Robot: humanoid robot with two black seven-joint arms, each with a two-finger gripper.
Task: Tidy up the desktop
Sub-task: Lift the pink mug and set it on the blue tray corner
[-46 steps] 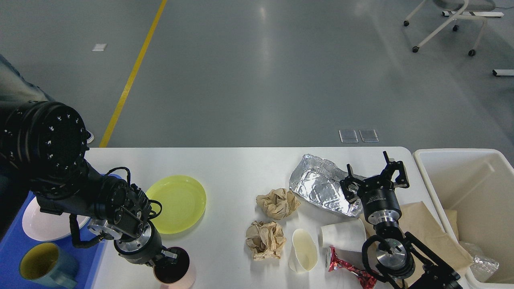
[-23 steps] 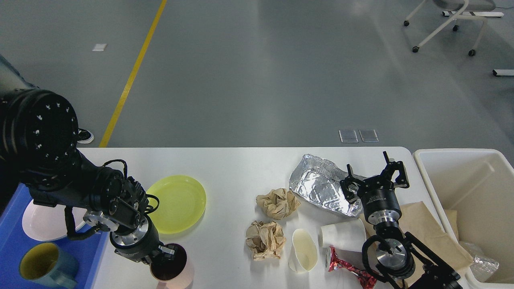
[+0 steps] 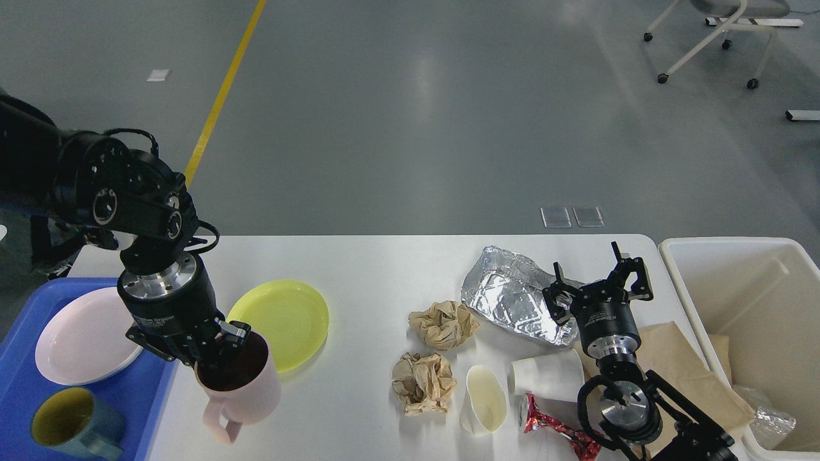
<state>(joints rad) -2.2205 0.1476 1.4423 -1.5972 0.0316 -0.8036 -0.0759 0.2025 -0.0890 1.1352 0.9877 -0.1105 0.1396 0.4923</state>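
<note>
The desk [image 3: 371,262] is white. A pink mug [image 3: 240,387] has a dark inside. The plate [image 3: 282,323] is yellow-green, the tray [image 3: 25,403] blue, the foil [image 3: 512,298] silver, the paper wads [image 3: 443,323] tan, the bin [image 3: 737,282] beige, both arms black.

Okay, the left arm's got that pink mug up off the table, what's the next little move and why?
Probably carry the pink ceramic mug leftward over the blue plastic tray and lower it there. The left gripper has its jaws clamped on the mug's rim, and the tray already holds a pale pink plate and a teal mug with a yellow inside, with bare blue floor between them and the tray's right edge.
</note>
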